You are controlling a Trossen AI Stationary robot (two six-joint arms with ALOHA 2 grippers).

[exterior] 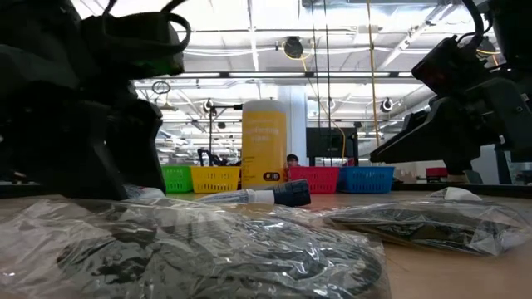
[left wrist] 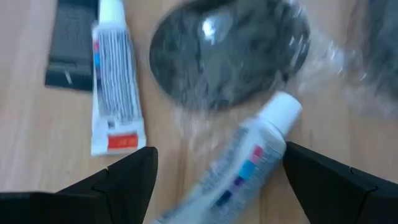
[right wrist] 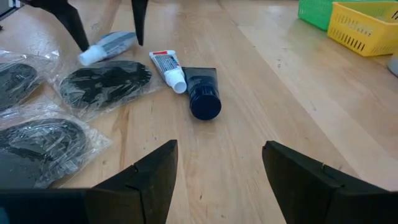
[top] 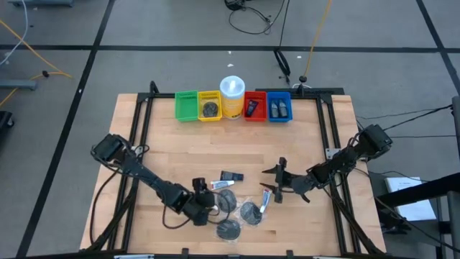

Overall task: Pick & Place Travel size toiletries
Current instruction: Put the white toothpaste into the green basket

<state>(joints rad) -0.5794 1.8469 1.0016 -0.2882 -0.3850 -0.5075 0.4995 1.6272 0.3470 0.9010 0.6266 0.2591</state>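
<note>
The toiletries lie on the near middle of the table: dark flat discs in clear wrap [top: 250,212], a dark tube [right wrist: 202,90] and little white tubes [right wrist: 166,65]. My left gripper [left wrist: 214,177] is open over them, low. One finger stands on each side of a white tube with red and blue marks [left wrist: 245,165], which lies flat beside a wrapped disc [left wrist: 230,50]; no finger touches it. A second white tube [left wrist: 115,81] lies next to it. My right gripper [right wrist: 217,174] is open too. It hovers to the right of the pile [top: 275,183], pointing toward the dark tube.
Along the far edge stand a green bin [top: 186,105], a yellow bin [top: 210,106], a white container with a yellow base [top: 232,97], a red bin [top: 254,106] and a blue bin [top: 279,106]. Bare wood [top: 237,147] lies between bins and pile. Crinkled wrap [exterior: 208,249] lies near the front edge.
</note>
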